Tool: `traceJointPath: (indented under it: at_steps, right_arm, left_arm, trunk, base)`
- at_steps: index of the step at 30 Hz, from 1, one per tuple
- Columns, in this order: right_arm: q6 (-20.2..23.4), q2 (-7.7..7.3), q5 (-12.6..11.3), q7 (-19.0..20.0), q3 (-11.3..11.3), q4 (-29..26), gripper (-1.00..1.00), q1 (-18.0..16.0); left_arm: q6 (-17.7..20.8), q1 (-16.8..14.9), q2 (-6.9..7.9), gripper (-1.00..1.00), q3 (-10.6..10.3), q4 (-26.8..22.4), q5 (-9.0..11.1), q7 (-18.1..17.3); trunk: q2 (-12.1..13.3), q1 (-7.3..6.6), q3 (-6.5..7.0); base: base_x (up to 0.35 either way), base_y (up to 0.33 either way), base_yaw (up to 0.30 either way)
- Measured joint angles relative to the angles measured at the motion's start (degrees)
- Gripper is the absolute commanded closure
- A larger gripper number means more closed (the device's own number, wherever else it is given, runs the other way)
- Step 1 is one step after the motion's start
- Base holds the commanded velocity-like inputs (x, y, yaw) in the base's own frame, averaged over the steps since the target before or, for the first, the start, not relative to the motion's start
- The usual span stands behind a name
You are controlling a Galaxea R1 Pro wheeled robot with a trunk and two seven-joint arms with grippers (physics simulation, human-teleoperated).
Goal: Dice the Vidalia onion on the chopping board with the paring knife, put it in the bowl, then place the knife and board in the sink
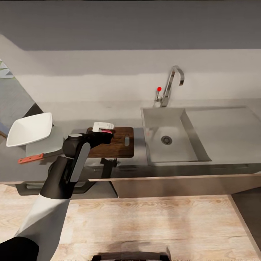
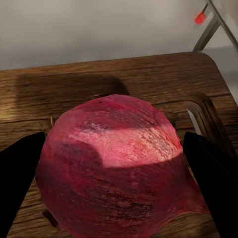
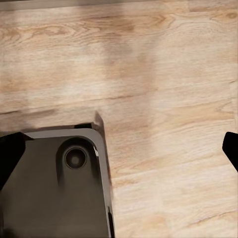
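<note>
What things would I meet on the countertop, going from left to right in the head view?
Bowl → knife → left gripper shut on the onion, over the board → sink with the tap behind it.

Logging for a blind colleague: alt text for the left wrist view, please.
A pinkish-red Vidalia onion sits between the left gripper's two dark fingers, over the wooden chopping board. The board's handle slot and the tap's red knob lie beyond.

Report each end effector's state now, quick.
Left end effector: shut on the pinkish-red rounded Vidalia onion, over the brown wooden chopping board.
Right end effector: open, holding nothing, above the wood floor.
</note>
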Motion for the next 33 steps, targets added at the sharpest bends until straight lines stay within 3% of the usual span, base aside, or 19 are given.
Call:
traceJointPath:
  at_steps: [11,33]
  right_arm:
    - [0.00,0.01,0.00,0.00,0.00,0.00,-1.00,0.00]
    - [-0.04,0.02,0.00,-0.01,0.01,0.00,-1.00,0.00]
  left_arm:
    - [0.00,0.00,0.00,1.00,0.00,0.00,0.01,0.00]
    - [0.00,-0.02,0.02,1.00,0.00,0.00,-0.09,0.00]
  trunk:
    - [0.00,0.00,-0.88]
    - [0.00,0.00,-0.95]
  base:
    - [0.001,0.000,0.000]
    - [0.040,0.017,0.000]
